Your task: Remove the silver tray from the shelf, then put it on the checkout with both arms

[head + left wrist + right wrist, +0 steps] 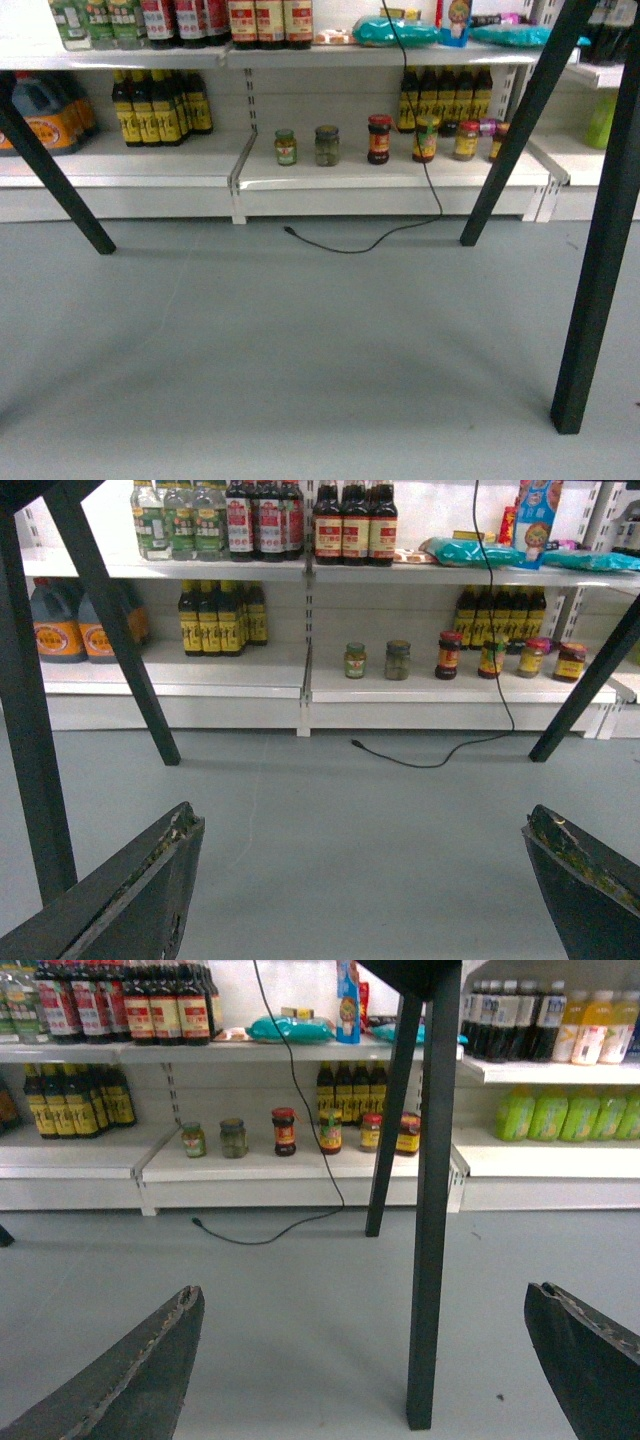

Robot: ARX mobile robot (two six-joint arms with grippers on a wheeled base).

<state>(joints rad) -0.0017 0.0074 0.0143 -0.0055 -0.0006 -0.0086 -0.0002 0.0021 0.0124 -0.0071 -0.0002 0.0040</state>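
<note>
Nearest the lens: the left tool, gaping wide, its two worn dark fingers at the bottom corners of the left wrist view, nothing between them but grey floor. Same with the right tool: spread open, holding nothing, low above the floor. Just beyond it stood a black leg of the bench, upright in the right wrist view; more slanted legs crossed the head view on either side. Farther back lay a thin black cable, loose on the floor and running up past the white shelf. Lined along that board were small jars, and to their left dark bottles with yellow labels. Silver tray: appeared in none of the three views, so its place could not be told.
</note>
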